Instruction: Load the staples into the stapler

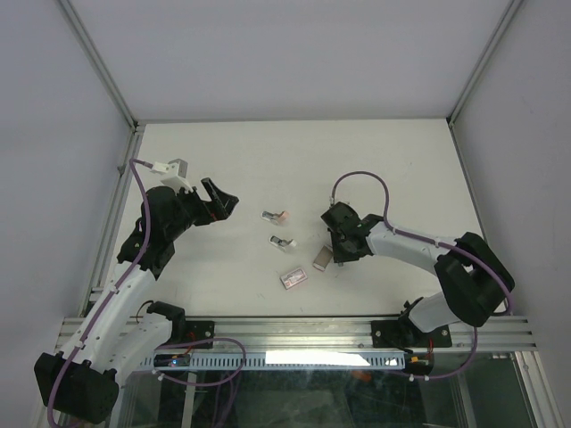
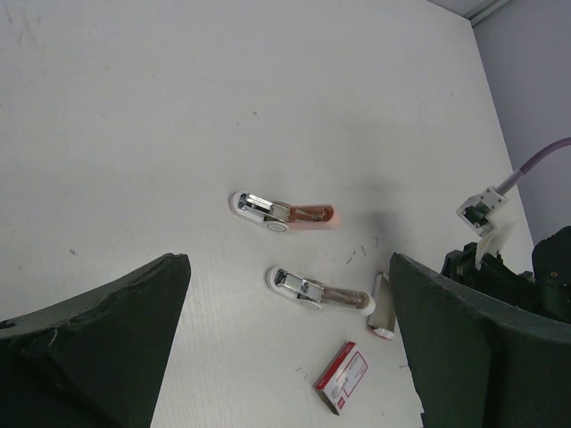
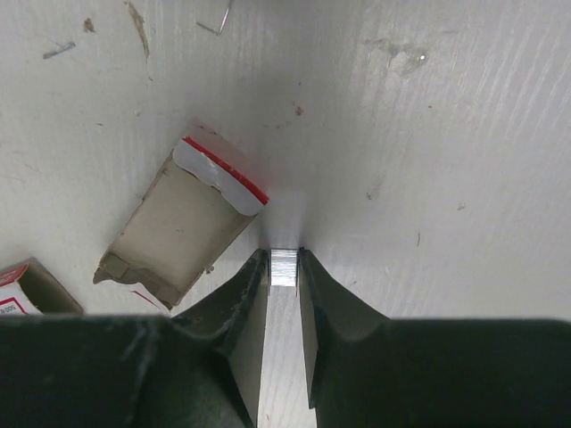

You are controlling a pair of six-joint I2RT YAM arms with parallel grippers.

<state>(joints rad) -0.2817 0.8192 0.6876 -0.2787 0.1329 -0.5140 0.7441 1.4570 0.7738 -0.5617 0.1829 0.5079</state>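
1. The right gripper (image 3: 283, 256) is nearly closed, pinching the staples (image 3: 284, 269) on the tabletop just beside an open cardboard sleeve (image 3: 183, 223).
2. The left gripper (image 1: 221, 198) gapes wide and holds nothing.
3. The table (image 1: 375, 160) is white and scuffed, and the walls (image 1: 268, 53) are pale.
4. The stapler (image 1: 278, 215) lies mid-table, long axis crosswise, pink end toward the right arm.

The red-and-white box (image 2: 343, 378) carries print, but nothing on it can be read

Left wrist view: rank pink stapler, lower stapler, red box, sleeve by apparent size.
1. Pink stapler and lower stapler: alike, not ranked.
2. Red box: shorter but wider, so close.
3. Sleeve, though a finger may hide part.
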